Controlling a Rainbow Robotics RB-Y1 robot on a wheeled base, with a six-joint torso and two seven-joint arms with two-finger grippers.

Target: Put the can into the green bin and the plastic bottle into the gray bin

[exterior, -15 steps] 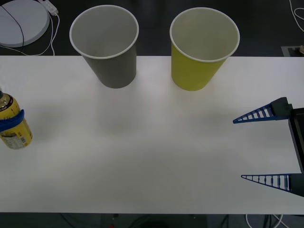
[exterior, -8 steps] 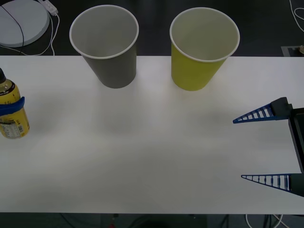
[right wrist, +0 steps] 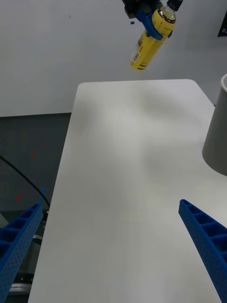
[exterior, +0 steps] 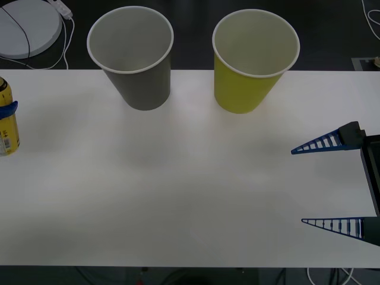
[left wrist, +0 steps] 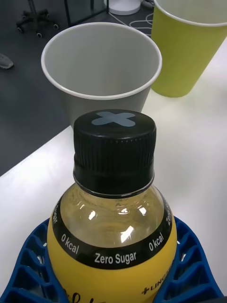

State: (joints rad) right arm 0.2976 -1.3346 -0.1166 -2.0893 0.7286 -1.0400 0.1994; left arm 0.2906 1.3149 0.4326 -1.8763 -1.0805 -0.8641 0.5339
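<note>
Hanging at the lower right of the front view, the right gripper waits with its two blue ribbed fingers spread wide over bare white table, touching nothing. It looks parked to me.

Across at the left edge of that view, a sliver of the plastic bottle shows, with a blue finger wrapped across its yellow label. The left gripper is clamped around the bottle's body; in the left wrist view its blue ribbed fingers cradle the yellow label below the black screw cap, which bears a gray cross. In the right wrist view the bottle hangs tilted at the top of the frame, clear of the table, so it is lifted and not resting on anything.

Further back, toward the upper part of the front view, stand the two cups, both upright and near each other but apart: the gray bin at upper left of centre and the green bin to its right. Both white insides look empty as far as I can see into them.

By my reckoning the bottle has been picked up but not delivered; it must be carried above the gray bin and released. I see no can on the table, so that half looks untouched.
</note>
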